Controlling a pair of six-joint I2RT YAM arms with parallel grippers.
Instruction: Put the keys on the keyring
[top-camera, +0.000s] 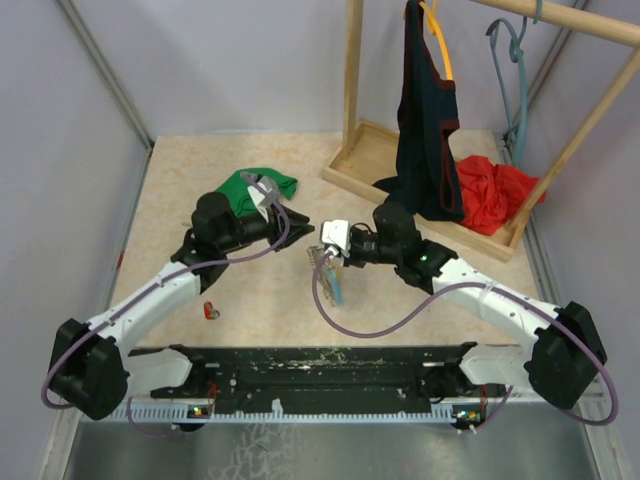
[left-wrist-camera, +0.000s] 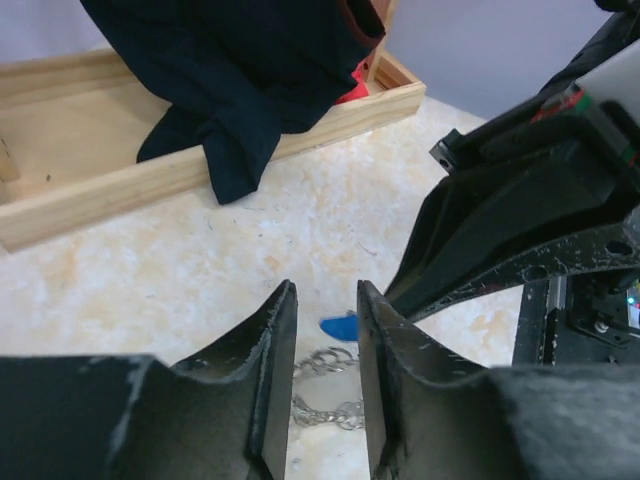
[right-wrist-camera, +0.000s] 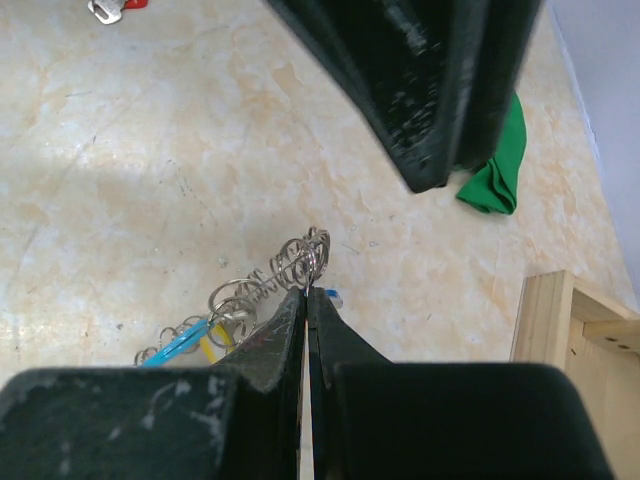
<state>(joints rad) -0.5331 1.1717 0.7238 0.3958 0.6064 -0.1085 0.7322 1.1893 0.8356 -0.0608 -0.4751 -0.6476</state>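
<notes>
The keyring (top-camera: 331, 280), a silvery chain loop with a light blue band (right-wrist-camera: 175, 345), hangs from my right gripper (right-wrist-camera: 307, 292), which is shut on one of its rings well above the table. A blue key head (left-wrist-camera: 342, 327) shows beside the chain (left-wrist-camera: 325, 362), and a yellow piece (right-wrist-camera: 207, 345) lies among the rings. My left gripper (left-wrist-camera: 327, 290) is open and empty, its fingers straddling the view of the chain, close to the right gripper (top-camera: 322, 255). A red key (top-camera: 210, 310) lies alone on the table to the left; it also shows in the right wrist view (right-wrist-camera: 120, 5).
A green cloth (top-camera: 245, 190) lies behind the left gripper (top-camera: 300, 232). A wooden clothes rack (top-camera: 370, 150) stands at the back right, with a dark garment (top-camera: 425, 130) on a hanger and a red cloth (top-camera: 490, 190) on its base. Grey walls bound the table.
</notes>
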